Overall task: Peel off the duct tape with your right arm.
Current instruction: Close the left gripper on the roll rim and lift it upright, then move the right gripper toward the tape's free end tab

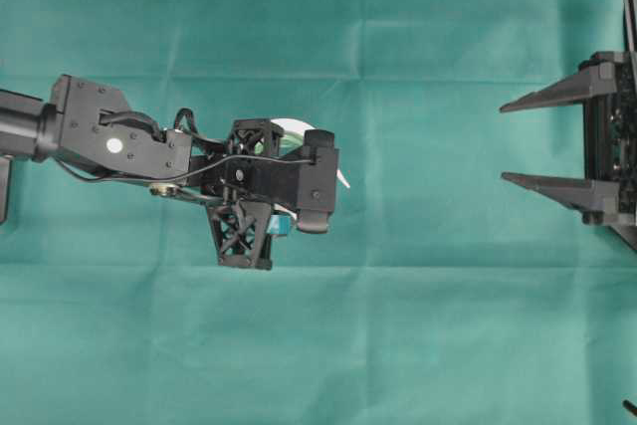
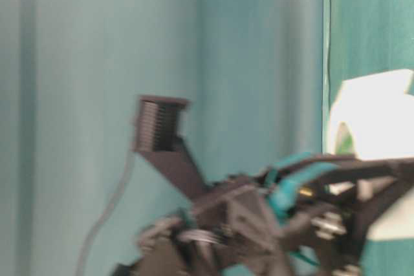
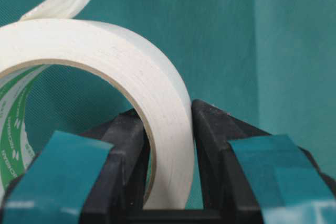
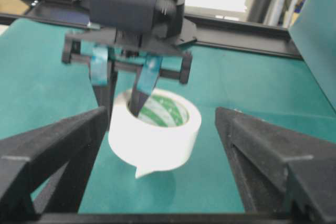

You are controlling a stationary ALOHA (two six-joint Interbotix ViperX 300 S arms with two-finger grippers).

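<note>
The left pincer [image 4: 123,95] is clamped on the wall of the duct tape [image 4: 155,132], one teal-padded finger inside the greenish core and the other against the outer face, as the left wrist view shows plainly. The roll appears to hang clear of the green-covered table [image 1: 418,325], judging by the shadow beneath it in the right wrist view (I would not swear to it). The right pincer [image 1: 518,141] waits well apart at the right edge, its two long pointed fingers spread wide and holding nothing.

The roll looks light and fairly stiff as a ring, though the cardboard core would likely give under a hard squeeze. Its outer face is papery and matte, so probably not slippery. The place to take hold is the loose strip end [image 4: 144,171], which curls away from the lower front of the roll toward the right arm. It is thin and floppy and will likely bend away if nudged, so the pointed fingers should close across its flat faces, close to where it leaves the roll.
</note>
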